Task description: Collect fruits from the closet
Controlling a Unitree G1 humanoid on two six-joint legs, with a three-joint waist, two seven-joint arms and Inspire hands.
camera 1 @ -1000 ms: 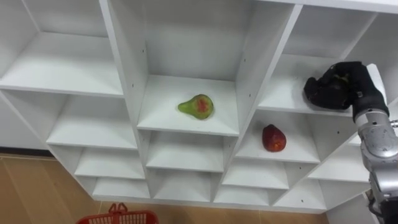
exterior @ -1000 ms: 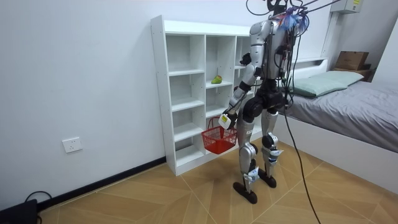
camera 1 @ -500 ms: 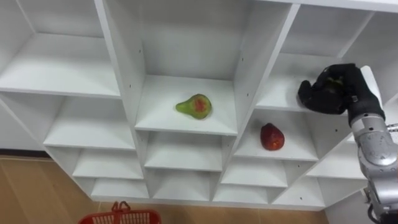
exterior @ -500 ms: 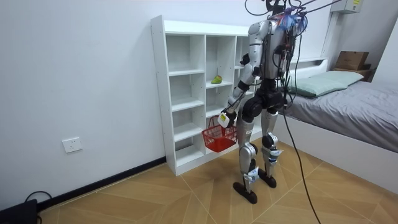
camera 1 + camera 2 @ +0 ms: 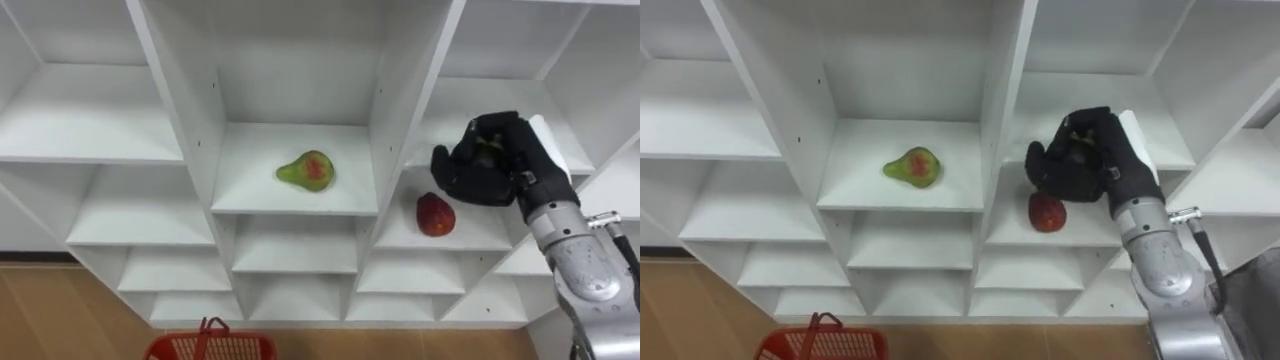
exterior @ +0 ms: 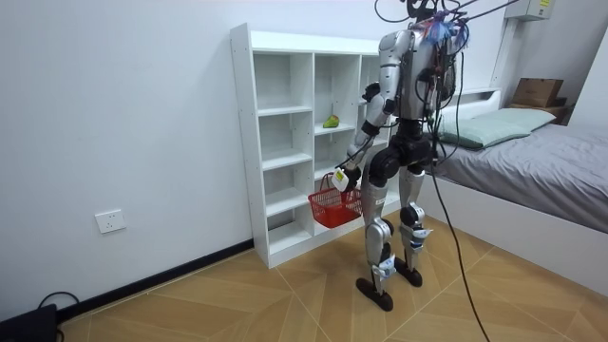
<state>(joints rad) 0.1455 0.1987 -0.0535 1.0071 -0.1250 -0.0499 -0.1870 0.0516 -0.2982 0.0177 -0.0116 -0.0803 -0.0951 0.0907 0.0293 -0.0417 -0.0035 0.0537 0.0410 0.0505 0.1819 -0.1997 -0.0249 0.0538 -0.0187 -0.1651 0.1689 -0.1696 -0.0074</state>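
Note:
A white closet (image 6: 281, 142) of open compartments stands before me. A green pear with a red blush (image 5: 308, 170) lies in the middle compartment. In the compartment to its right lies a dark red fruit (image 5: 434, 214). My right hand (image 5: 490, 160) hovers just above and right of the red fruit. Its fingers are curled round a small greenish thing that is mostly hidden. In the room view my left hand (image 6: 341, 180) hangs low by my side, shut on the handle of a red basket (image 6: 333, 205). The basket's rim (image 5: 212, 347) also peeks in at the bottom edge.
I stand upright facing the closet, close to its right half. Other compartments around the fruits are bare. A bed (image 6: 532, 152) stands behind me at the room view's right, and wooden floor (image 6: 285, 294) lies around.
My right hand has come left from the upper right shelf to just above the red fruit, still curled. The basket has risen a little.

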